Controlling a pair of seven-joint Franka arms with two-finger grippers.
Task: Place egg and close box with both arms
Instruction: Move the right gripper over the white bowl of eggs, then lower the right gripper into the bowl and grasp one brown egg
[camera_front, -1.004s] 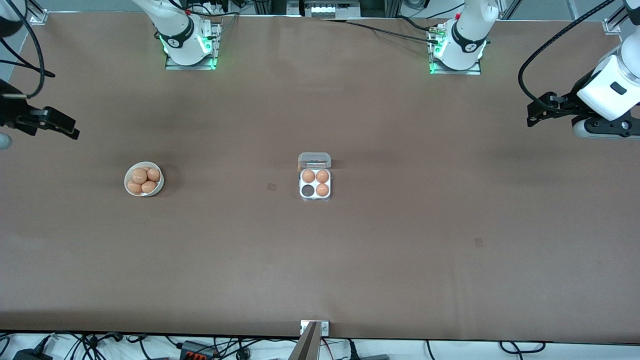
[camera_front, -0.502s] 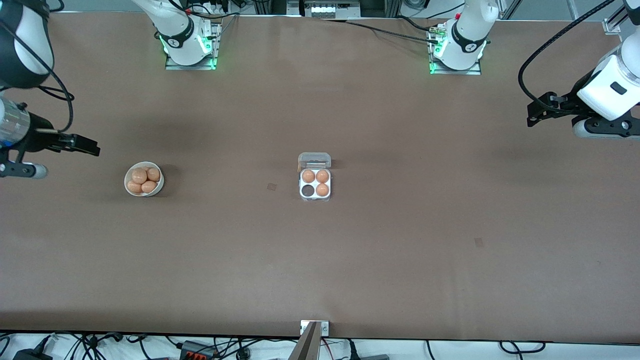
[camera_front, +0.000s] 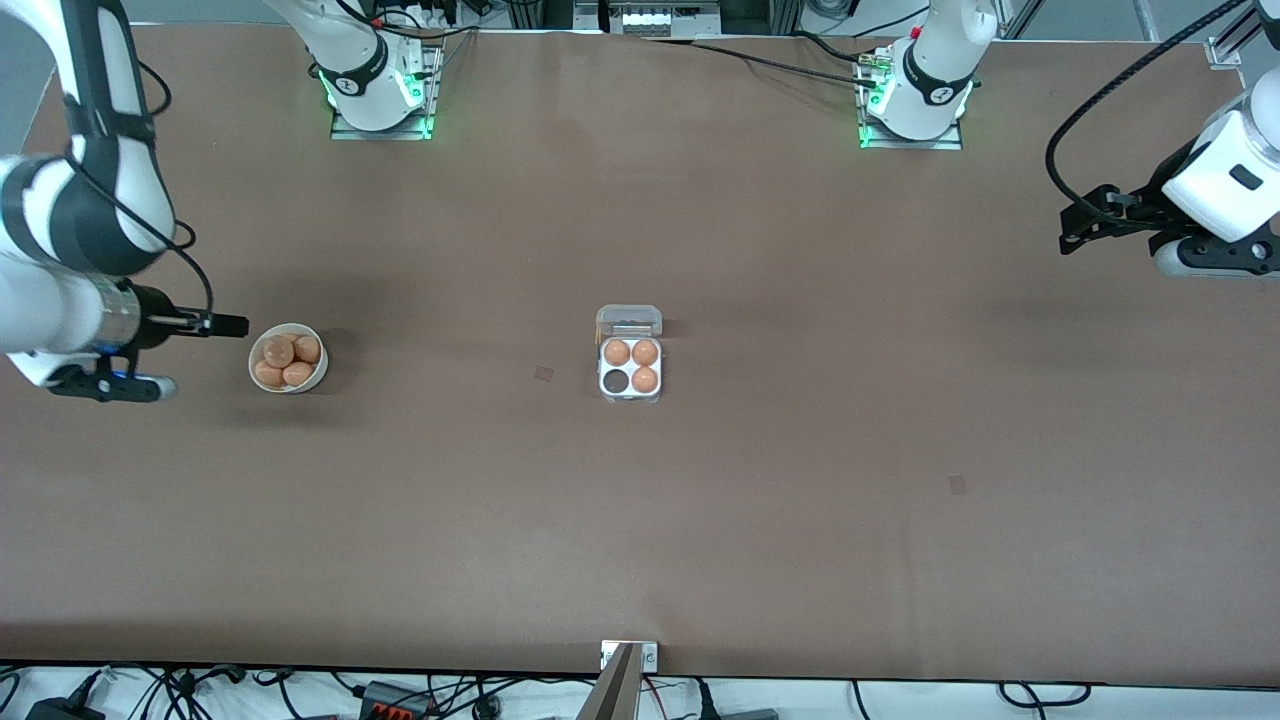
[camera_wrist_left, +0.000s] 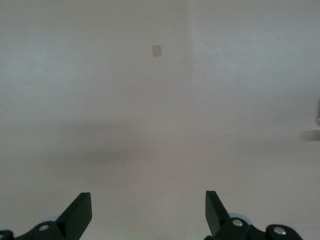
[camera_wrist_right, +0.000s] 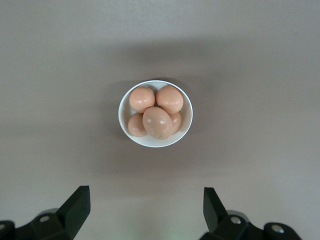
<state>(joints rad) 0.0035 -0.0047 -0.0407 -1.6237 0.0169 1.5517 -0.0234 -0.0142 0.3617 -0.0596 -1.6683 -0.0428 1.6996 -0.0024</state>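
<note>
The clear box (camera_front: 630, 372) stands mid-table with its lid (camera_front: 628, 320) hinged open. Its white tray holds three brown eggs (camera_front: 631, 352), and one cell (camera_front: 616, 381) is empty. A round white bowl (camera_front: 288, 358) with several brown eggs sits toward the right arm's end, and it also shows in the right wrist view (camera_wrist_right: 155, 113). My right gripper (camera_front: 232, 324) hangs beside the bowl, open and empty (camera_wrist_right: 145, 194). My left gripper (camera_front: 1072, 230) waits over the table at the left arm's end, open and empty (camera_wrist_left: 148, 196).
Small dark patches mark the brown table: one beside the box (camera_front: 543, 373) and one nearer the front camera (camera_front: 957, 484), which may be the patch in the left wrist view (camera_wrist_left: 157, 50). A metal bracket (camera_front: 629, 655) sits at the table's front edge. The arm bases (camera_front: 380, 95) stand along the back.
My right arm has swung in from the table's end toward the bowl, and its gripper now sits right beside it. The left arm has barely moved.
</note>
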